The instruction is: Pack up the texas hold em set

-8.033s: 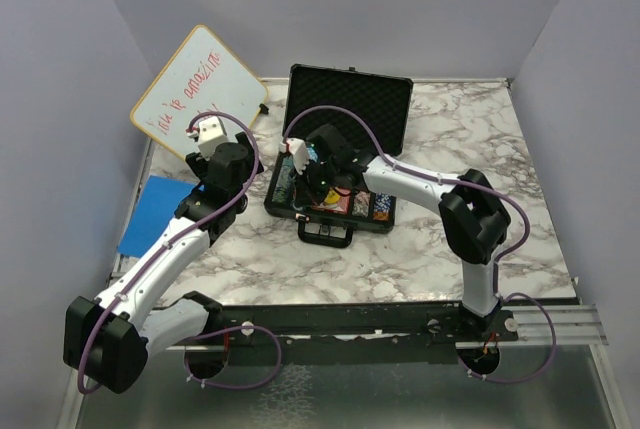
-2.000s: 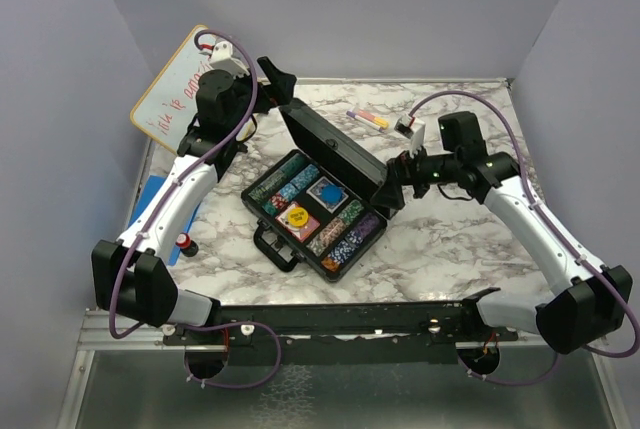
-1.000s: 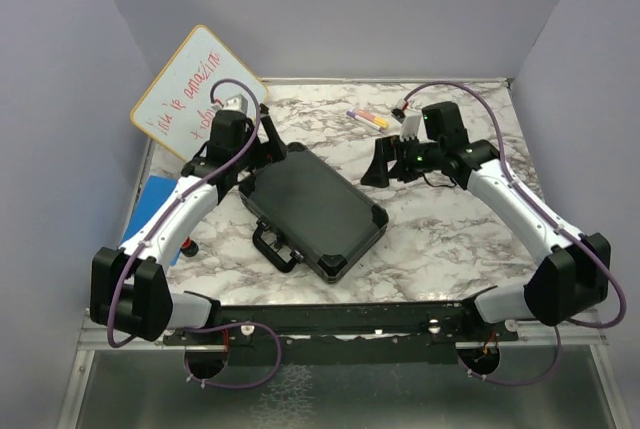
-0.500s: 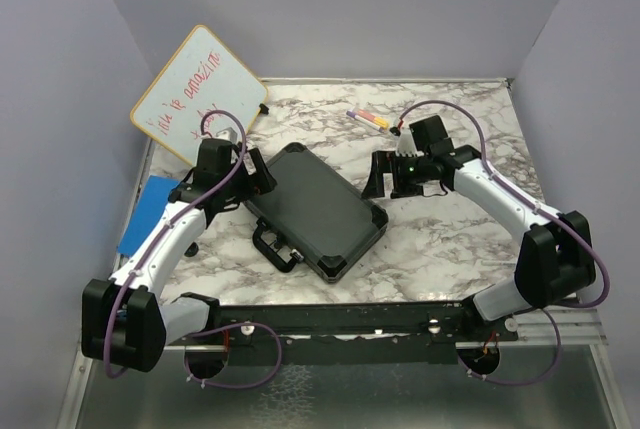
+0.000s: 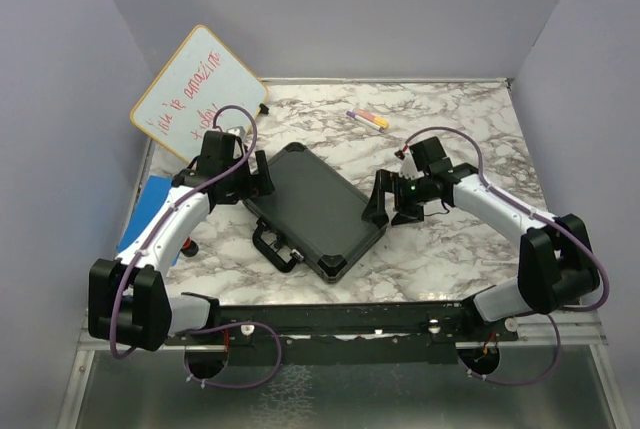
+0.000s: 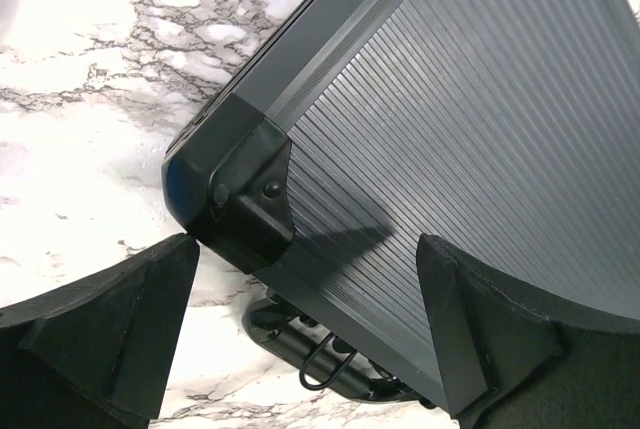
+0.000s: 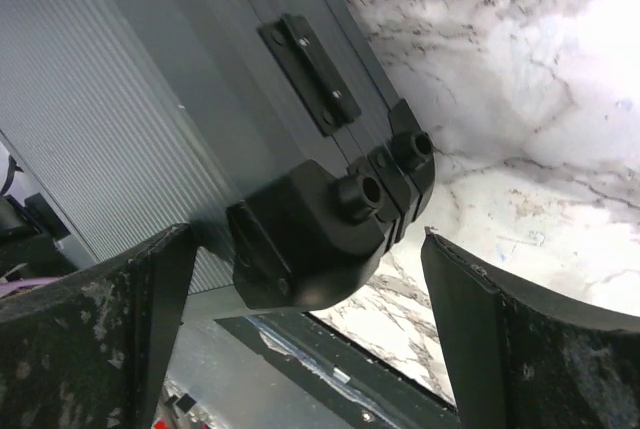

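The black briefcase of the texas hold em set lies shut and flat on the marble table, turned diagonally, with its handle toward the near edge. Chips and cards are hidden inside. My left gripper is open at the case's far left corner. In the left wrist view, that corner and the ribbed lid lie between the spread fingers of the left gripper. My right gripper is open at the right corner. In the right wrist view, that right corner and a hinge sit ahead of the right gripper.
A white dry-erase board leans at the back left. A flat blue pad lies under the left arm, with a small dark object beside it. A marker lies at the back centre. Purple walls enclose three sides.
The lid, open two seconds ago, is shut. Over the last second both open grippers dropped lower and came in against the case's left and right corners.
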